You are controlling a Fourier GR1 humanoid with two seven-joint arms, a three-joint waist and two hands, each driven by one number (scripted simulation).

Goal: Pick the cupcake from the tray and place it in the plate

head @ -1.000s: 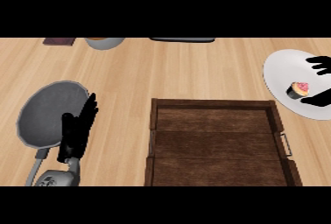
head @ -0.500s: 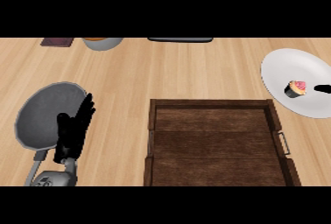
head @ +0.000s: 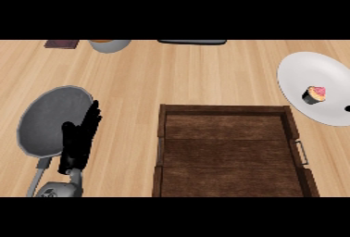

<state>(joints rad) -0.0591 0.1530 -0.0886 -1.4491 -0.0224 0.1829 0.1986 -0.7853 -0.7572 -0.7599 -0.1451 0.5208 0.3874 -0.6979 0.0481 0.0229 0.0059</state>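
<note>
1. Lying on its side on the white plate (head: 301, 74) at the view's right: the cupcake (head: 315, 94), pink frosting turned toward the right edge, dark wrapper toward the left.
2. Resting near the middle of the plate's visible part, well apart from the wooden tray (head: 229, 111).
3. Sitting on the light wooden counter (head: 191, 74), partly cut off by the right edge of the view: the plate itself.
4. Occupying the lower middle of the view with dark plank flooring, raised walls, and a metal handle (head: 301, 152) on its right side: the tray, holding nothing on its visible floor.
5. Showing at lower left, over the right rim of a grey frying pan (head: 48, 115): the left hand (head: 78, 141), fingers straight, pointing up the view and lying close together, curling round nothing.
6. Entering below it from the lower edge: the grey left forearm (head: 58, 189), overlapping the pan's handle.
7. Peeking in at the far right edge, just beside the plate's lower right: a small dark speck (head: 347, 109), too small to tell what it is; cannot tell anything of the right hand's fingers.
8. Lining the far edge of the counter: a grey bowl (head: 109, 45) with something orange inside, a dark reddish flat item (head: 61, 44) to its left, and a dark flat object (head: 191, 41) near the centre.
</note>
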